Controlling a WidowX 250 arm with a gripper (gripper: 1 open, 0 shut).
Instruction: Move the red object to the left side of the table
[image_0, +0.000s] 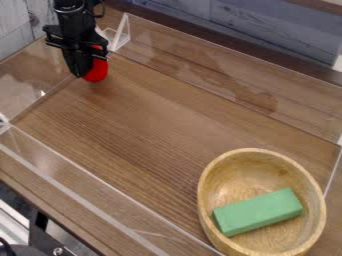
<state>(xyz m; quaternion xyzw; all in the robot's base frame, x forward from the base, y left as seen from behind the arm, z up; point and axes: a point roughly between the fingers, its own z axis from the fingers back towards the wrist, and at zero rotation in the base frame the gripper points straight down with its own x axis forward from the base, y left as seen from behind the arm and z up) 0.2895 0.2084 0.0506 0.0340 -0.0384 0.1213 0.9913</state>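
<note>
The red object (95, 71), a small glossy rounded toy, hangs in my gripper (88, 64) at the far left of the table (147, 130), close above the wood near the left acrylic wall. My black gripper points straight down and is shut on the toy, whose upper part is hidden between the fingers. Whether the toy touches the tabletop I cannot tell.
A round light wooden bowl (230, 179) sits at the near right corner with a green rectangular block (259, 212) lying in it. Clear acrylic walls (54, 160) edge the table on all sides.
</note>
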